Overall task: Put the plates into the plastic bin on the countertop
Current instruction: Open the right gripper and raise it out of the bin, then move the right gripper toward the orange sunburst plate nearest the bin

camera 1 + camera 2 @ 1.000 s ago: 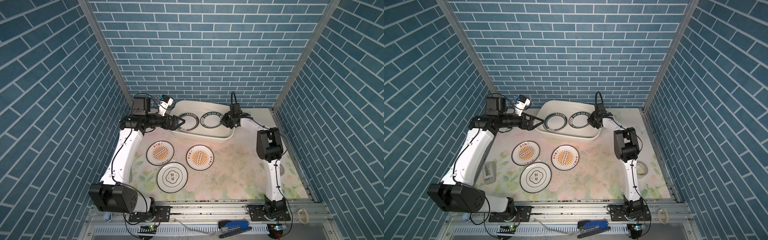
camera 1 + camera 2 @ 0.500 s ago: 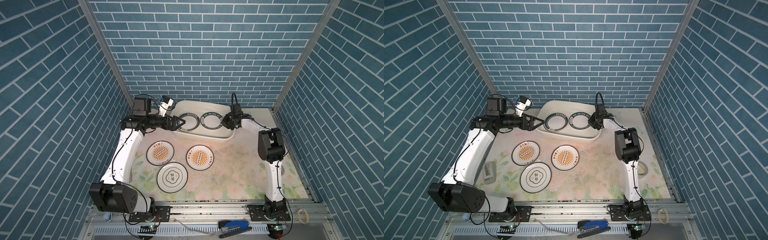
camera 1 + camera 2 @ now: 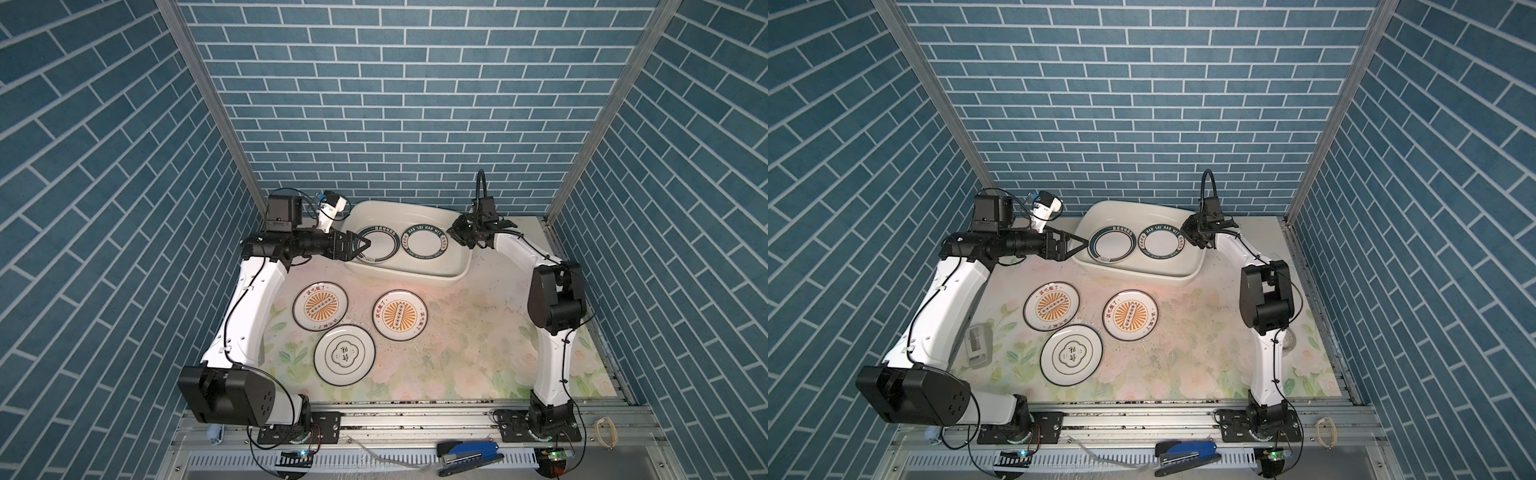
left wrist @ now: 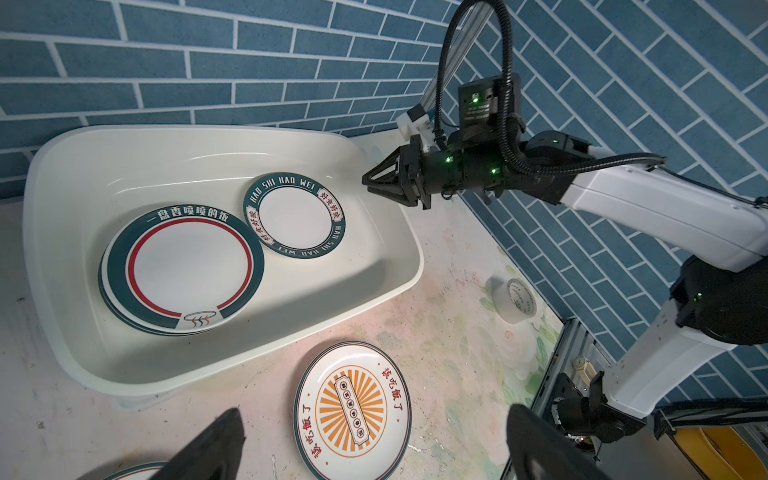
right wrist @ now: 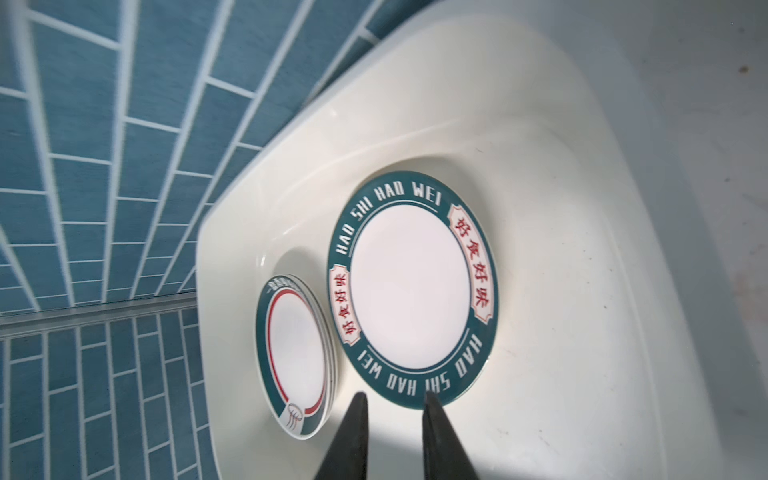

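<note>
The cream plastic bin (image 3: 415,279) (image 3: 1142,277) stands at the back of the flowered countertop (image 3: 465,340). Inside lie a stack of plates topped by a green-and-red ringed one (image 3: 376,246) (image 4: 185,266) and a plate lettered on its green band (image 3: 424,243) (image 5: 411,286). Two sunburst plates (image 3: 320,306) (image 3: 400,315) and a clover plate (image 3: 344,355) lie on the countertop. My left gripper (image 3: 360,248) (image 4: 376,410) hangs wide open at the bin's left rim. My right gripper (image 3: 453,232) (image 5: 394,395) hovers at the right rim, its jaws narrowly apart and holding nothing.
A tape roll (image 4: 515,301) lies on the countertop near the right wall. A grey block (image 3: 978,345) sits under the left arm. A blue stapler (image 3: 469,453) and a rubber band (image 3: 604,432) lie on the front rail. Brick walls close three sides.
The right arm has risen a little. The left gripper has barely moved.
</note>
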### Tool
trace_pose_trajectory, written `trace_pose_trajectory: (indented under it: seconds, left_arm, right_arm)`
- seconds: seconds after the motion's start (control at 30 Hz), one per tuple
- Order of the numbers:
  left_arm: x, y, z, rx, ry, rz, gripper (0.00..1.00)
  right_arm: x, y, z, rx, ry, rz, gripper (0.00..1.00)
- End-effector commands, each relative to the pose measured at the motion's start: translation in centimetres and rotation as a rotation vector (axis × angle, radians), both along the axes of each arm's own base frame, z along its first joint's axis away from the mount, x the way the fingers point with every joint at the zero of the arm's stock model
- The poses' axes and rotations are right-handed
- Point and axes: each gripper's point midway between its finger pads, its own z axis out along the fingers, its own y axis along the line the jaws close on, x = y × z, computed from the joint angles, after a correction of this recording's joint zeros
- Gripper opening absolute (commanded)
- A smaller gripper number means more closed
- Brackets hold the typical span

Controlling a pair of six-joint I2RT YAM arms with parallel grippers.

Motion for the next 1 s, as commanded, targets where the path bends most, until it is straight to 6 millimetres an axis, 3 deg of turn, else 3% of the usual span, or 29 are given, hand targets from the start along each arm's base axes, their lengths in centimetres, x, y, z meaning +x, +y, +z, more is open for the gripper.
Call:
trace_pose_trajectory:
  seconds: [0.0,0.13,0.3,0.43,0.6,0.73,0.97]
  left_arm:
    - [-0.5,0.4,1.5,0.033,-0.052,0.001,1.0]
    - [-0.5,0.9,1.1,0.08,-0.069,0.018,0.99]
    - [-0.4,1.2,0.6,0.068,-0.048,0.054,0.99]
    - [0.1,1.2,-0.1,0.024,-0.012,0.096,1.0]
    - [0.6,1.3,-1.0,-0.001,0.033,0.138,1.0]
    - [0.5,1.2,-1.0,-0.01,0.041,0.131,1.0]
    - [-0.3,1.2,-1.7,-0.023,0.067,0.136,0.99]
  right_arm:
    - [-1.8,0.7,5.0,0.017,-0.105,0.075,0.24]
    - [-5.9,1.1,7.9,0.033,-0.184,0.151,0.26]
    - [-13.9,1.7,8.6,0.046,-0.22,0.27,0.29]
    - [-21.0,2.4,6.9,0.071,-0.218,0.348,0.31]
    - [-27.3,2.7,2.8,0.099,-0.184,0.365,0.32]
    - [-30.3,3.1,-1.3,0.108,-0.14,0.363,0.33]
    - [-31.5,4.8,-5.3,0.132,-0.109,0.318,0.34]
